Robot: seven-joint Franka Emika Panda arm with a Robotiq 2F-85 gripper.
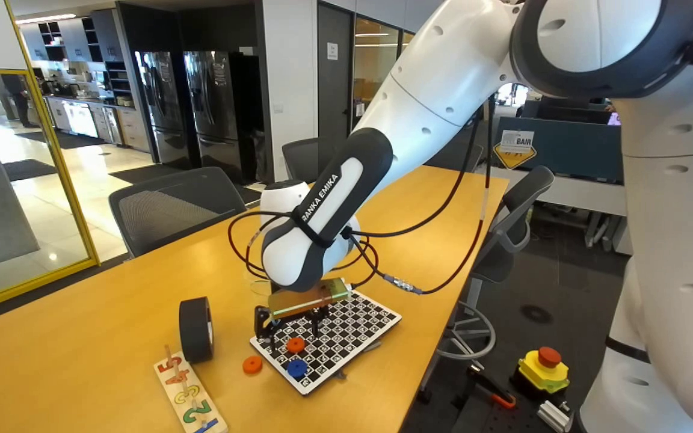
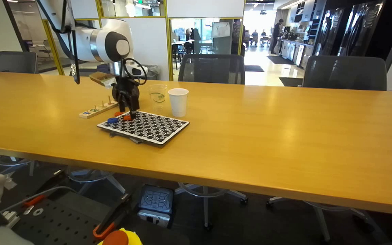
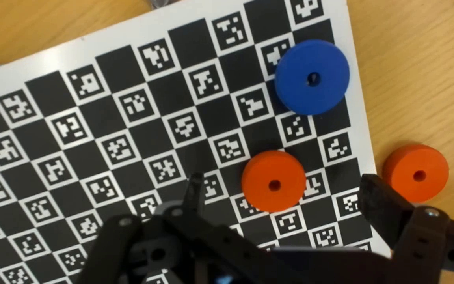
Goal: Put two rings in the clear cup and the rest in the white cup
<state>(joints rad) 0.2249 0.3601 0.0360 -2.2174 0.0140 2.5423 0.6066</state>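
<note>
Black tool (image 3: 282,178), jaws wide apart, empty, orange ring (image 3: 272,169) seen between them, clear cup (image 2: 158,97) just beside white cup (image 2: 178,103)

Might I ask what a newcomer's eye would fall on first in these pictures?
Probably the white robot arm, arching over the table in an exterior view. Next comes the checkered board, bearing a blue ring near one corner and an orange ring that the open hand appears to straddle in the wrist view. A second orange ring lies on the table, beside the board.
</note>
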